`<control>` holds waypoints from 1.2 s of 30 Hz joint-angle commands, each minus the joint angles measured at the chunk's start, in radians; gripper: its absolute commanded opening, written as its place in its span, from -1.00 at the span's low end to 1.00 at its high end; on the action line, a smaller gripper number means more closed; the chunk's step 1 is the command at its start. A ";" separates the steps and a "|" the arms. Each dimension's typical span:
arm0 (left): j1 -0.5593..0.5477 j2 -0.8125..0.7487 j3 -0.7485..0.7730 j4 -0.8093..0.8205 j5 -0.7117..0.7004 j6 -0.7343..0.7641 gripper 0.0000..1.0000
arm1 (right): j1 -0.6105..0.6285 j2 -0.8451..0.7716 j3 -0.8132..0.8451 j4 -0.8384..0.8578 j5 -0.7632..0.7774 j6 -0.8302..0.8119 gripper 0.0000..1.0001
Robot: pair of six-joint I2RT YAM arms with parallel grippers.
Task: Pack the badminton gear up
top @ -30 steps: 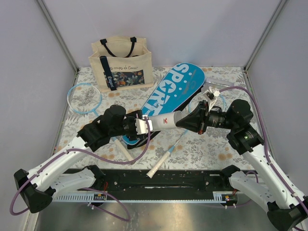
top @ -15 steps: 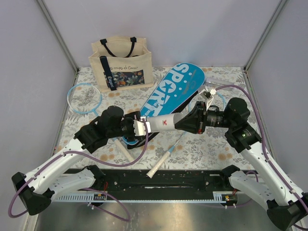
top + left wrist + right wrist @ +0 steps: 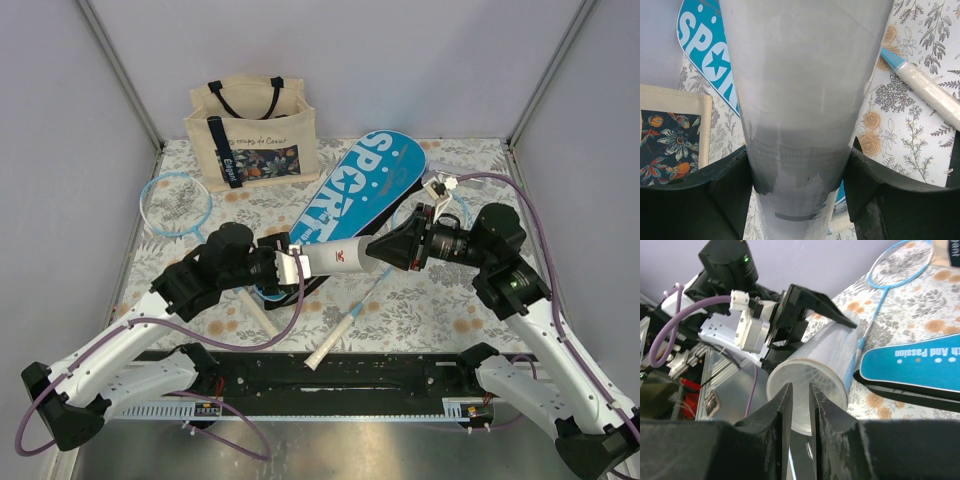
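You have two slim rackets with light-blue oval frames and white handles: one racket (image 3: 175, 204) lies by the left edge, the other racket (image 3: 330, 343) runs from the near edge up under the right arm. There is one white cylindrical plastic tube (image 3: 340, 255), one blue racket-shaped case lettered SPORT (image 3: 365, 175) and one beige canvas tote with black straps (image 3: 252, 135) at the far-left corner of the floral-covered desk (image 3: 450, 310).

The tube hangs mid-desk above the case's narrow end, clamped in your left gripper (image 3: 290, 265). Your right gripper (image 3: 378, 250) meets the tube's other end.

Since half a second ago the tube and both grippers have barely moved. Everything lying on the desk has stayed put.

Both wrist views show the left gripper's black fingers (image 3: 715, 195) pressed to both sides of the tube. Only the right wrist view shows the tube's open mouth, with that gripper's fingers (image 3: 782, 415) nearly together in front of it. You cannot tell whether they pinch the rim.
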 commanded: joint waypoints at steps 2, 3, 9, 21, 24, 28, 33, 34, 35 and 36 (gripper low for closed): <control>-0.008 -0.027 0.008 0.121 0.051 0.021 -0.14 | 0.008 0.001 0.051 -0.083 0.143 -0.043 -0.47; -0.008 -0.025 0.010 0.127 0.054 0.018 -0.14 | 0.008 0.009 0.048 -0.077 0.143 -0.037 -0.48; -0.008 0.007 0.036 0.158 0.053 -0.013 -0.17 | 0.019 0.065 -0.016 0.035 0.092 0.063 -0.54; -0.010 0.056 0.077 0.228 0.056 -0.154 -0.17 | 0.056 0.119 -0.128 0.191 0.269 0.211 -0.49; -0.010 0.054 0.076 0.241 0.042 -0.185 -0.17 | 0.054 0.121 -0.125 0.188 0.302 0.241 -0.48; -0.010 0.062 0.097 0.247 0.030 -0.249 -0.17 | 0.054 0.105 -0.095 0.139 0.378 0.258 -0.49; -0.007 0.067 0.137 0.241 -0.021 -0.343 -0.18 | 0.071 0.095 -0.110 0.153 0.451 0.302 -0.53; -0.010 0.070 0.143 0.241 -0.026 -0.353 -0.19 | 0.085 0.101 -0.130 0.177 0.450 0.322 -0.53; -0.010 0.076 0.151 0.239 -0.032 -0.366 -0.19 | 0.097 0.110 -0.142 0.206 0.450 0.337 -0.53; -0.008 0.080 0.153 0.236 -0.038 -0.373 -0.20 | 0.105 0.121 -0.145 0.208 0.453 0.345 -0.53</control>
